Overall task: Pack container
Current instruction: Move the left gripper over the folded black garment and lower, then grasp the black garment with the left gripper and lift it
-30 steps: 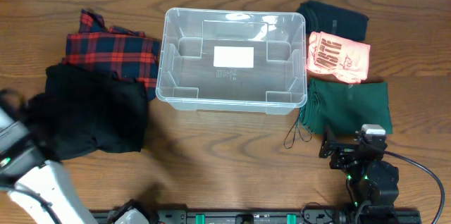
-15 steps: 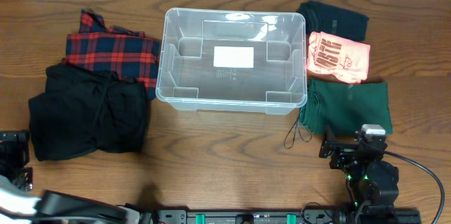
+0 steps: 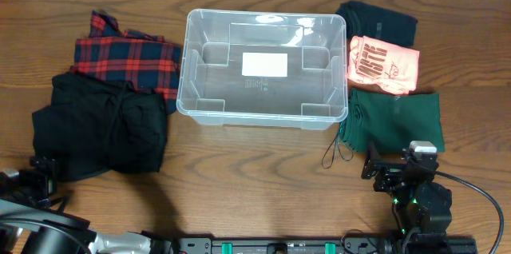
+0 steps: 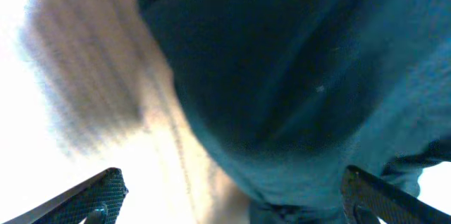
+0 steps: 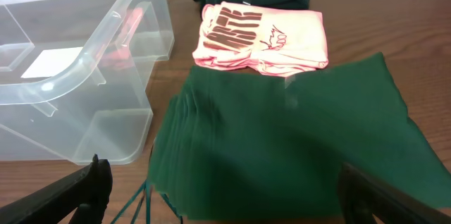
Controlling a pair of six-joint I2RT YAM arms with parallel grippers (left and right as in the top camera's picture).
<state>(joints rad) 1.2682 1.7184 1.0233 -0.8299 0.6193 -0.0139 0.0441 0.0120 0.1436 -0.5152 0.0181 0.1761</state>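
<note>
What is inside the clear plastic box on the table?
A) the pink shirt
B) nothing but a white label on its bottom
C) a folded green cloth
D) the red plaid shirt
B: the overhead view shows the container holding only its bare moulded base and the white label.

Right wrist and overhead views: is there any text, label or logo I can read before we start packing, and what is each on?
Pink shirt: dark red block capitals plus a scrawl beside them, too distorted to read.
White label on the container base: looks blank at this size.
Moulded marking below that label: too small to read.
No other text shows.
</note>
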